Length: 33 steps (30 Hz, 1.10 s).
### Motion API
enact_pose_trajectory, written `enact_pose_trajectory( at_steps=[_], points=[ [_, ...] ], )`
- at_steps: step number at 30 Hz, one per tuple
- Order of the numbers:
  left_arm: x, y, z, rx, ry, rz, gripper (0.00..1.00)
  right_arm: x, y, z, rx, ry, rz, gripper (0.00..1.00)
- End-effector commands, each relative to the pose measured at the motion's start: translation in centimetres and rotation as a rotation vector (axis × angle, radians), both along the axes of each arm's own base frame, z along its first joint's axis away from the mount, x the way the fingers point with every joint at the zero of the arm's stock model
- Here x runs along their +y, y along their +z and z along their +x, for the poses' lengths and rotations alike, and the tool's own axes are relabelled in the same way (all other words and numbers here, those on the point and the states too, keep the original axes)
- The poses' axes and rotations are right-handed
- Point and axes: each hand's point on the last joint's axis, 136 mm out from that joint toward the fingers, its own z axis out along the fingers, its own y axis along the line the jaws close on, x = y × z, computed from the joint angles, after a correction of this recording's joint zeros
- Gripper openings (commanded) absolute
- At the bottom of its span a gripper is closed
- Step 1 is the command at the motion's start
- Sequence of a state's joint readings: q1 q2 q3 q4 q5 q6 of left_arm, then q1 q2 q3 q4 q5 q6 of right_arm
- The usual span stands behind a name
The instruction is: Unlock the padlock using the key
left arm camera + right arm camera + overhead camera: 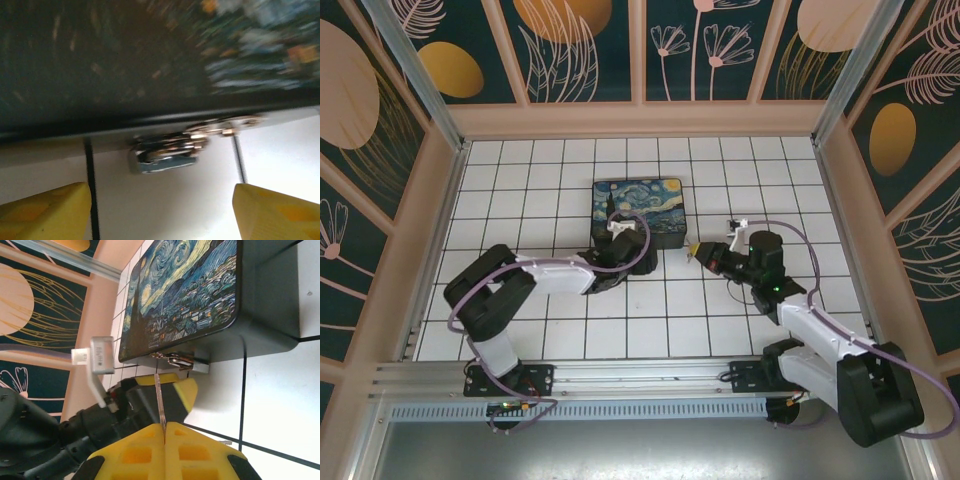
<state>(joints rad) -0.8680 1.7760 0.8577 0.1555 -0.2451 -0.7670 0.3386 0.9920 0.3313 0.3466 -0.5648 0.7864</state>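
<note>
Right gripper (165, 426) pinching key (158, 396), bow hidden, blurred padlock (167, 154) before spread left gripper (161, 195)

Robot lab cell — alu frame (620, 378), grid tabletop (650, 325).

Bright, even light leaves soft shadows on the white bench (670, 320); the left wrist view is smeared with blur, glare on the padlock (167, 152).

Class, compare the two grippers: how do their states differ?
The left gripper is open, fingers apart facing the padlock; the right gripper is shut on the key. The left holds nothing; the right aims the key's blade toward the padlock. Both have yellow fingers.
</note>
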Motion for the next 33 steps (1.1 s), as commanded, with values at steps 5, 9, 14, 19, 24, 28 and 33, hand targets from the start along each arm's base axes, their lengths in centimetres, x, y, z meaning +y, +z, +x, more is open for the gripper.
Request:
enact_pose_trajectory(
  at_steps=[5, 9, 14, 19, 24, 28, 33],
  points=[
    [1.2, -2.2, 0.1, 0.015, 0.063, 0.063, 0.72, -0.3, 0.8, 0.2, -0.039, 0.0, -0.022, 0.03],
    [0.3, -2.1, 0.7, 0.005, 0.064, 0.053, 0.69, -0.2, 0.6, 0.0, -0.033, 0.006, -0.015, 0.03],
    [-0.8, -1.4, 0.7, -0.022, 0.062, 0.099, 0.62, -0.2, 0.5, -0.2, -0.031, 0.01, 0.0, 0.03],
    [0.2, -2.8, 0.3, -0.002, 0.111, 0.151, 0.58, 0.0, 0.4, -0.5, -0.031, 0.019, 0.03, 0.03],
    [0.2, -1.7, 1.2, -0.033, 0.146, 0.156, 0.51, 0.0, 0.2, -0.6, -0.027, 0.022, 0.024, 0.03],
    [-0.2, -1.2, 1.6, -0.042, 0.143, 0.162, 0.43, 0.0, 0.0, -0.8, -0.023, 0.025, 0.027, 0.03],
    [-0.4, -1.3, 1.6, -0.031, 0.138, 0.166, 0.27, 0.0, -0.1, -1.0, -0.022, 0.029, 0.026, 0.03]
  ],
)
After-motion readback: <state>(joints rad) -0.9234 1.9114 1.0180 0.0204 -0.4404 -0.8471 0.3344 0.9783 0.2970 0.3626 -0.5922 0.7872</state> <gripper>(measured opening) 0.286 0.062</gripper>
